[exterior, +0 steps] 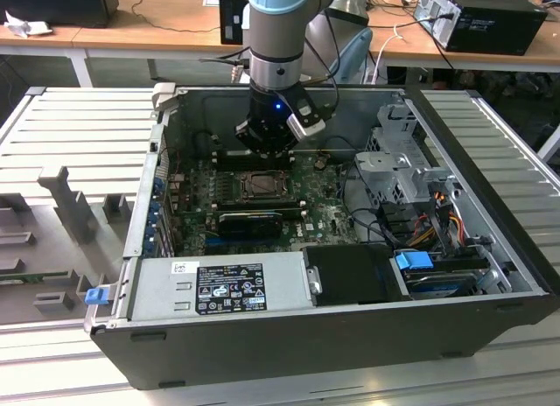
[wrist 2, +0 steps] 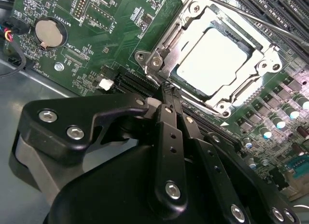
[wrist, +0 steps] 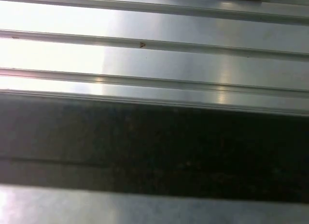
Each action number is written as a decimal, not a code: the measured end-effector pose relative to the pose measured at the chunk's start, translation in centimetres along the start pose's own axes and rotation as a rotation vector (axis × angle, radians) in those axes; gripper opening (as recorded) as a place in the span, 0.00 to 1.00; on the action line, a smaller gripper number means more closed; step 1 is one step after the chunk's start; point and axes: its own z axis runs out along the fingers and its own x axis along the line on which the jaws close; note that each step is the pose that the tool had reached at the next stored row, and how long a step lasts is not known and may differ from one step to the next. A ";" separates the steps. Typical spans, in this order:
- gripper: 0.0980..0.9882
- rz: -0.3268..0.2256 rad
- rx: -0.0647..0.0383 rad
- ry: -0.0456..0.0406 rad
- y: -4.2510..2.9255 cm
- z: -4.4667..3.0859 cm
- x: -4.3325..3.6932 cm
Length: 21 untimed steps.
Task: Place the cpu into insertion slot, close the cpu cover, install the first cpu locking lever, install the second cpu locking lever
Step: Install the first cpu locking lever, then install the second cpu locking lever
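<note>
- Grey steel computer case (exterior: 490,205) lies open on the ribbed aluminium table (exterior: 79,126), and I hang over its far middle part, inside the walls.
- Green board (wrist 2: 116,21) covers the case floor; the insertion slot (exterior: 262,185) sits near the board's centre, between the long black memory slots at the far edge and the black card nearer the case's front wall.
- Silvery cpu cover (wrist 2: 161,43) lies flat over the slot, its frame around the cpu (wrist 2: 212,60), whose pale metal face shows through the window. By my judgement the chip is seated and the cover is down.
- One thin locking lever (wrist 2: 251,14) runs as a straight rod along the cover's side toward the memory slots; whether it is hooked I cannot tell.
- My gripper (wrist 2: 169,91) points its black fingertips at the cover's far edge, just beside the frame. My jaws are pressed together, holding nothing.
</note>
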 end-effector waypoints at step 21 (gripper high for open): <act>0.01 0.000 0.000 0.0000 -0.80 -0.03 0.05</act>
